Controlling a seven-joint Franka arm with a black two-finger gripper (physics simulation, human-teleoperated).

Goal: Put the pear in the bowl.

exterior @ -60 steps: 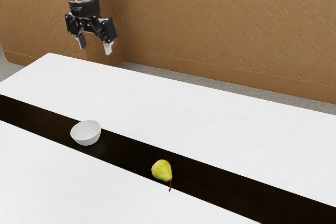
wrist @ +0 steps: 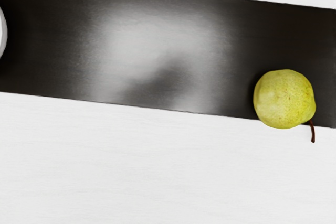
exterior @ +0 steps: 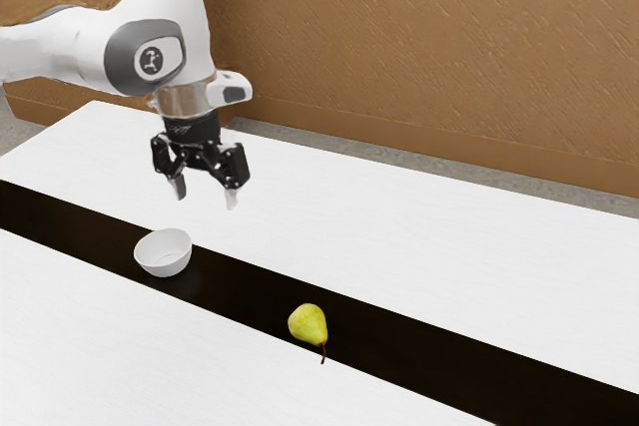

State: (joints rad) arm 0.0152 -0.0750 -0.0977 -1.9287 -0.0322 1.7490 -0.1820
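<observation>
Bright tabletop (exterior: 449, 236), hazy glare on black strip (wrist: 157, 40)

The exterior view looks from beside the arm (exterior: 188, 12), set back and raised, slanting down across the table (exterior: 399, 216) to the brown wall (exterior: 419, 47). The wrist view faces nearly straight down from the arm's end, closer in. Both share the dark strip (exterior: 240, 293), the pear (exterior: 308, 324) and part of the bowl (exterior: 164, 264).
</observation>
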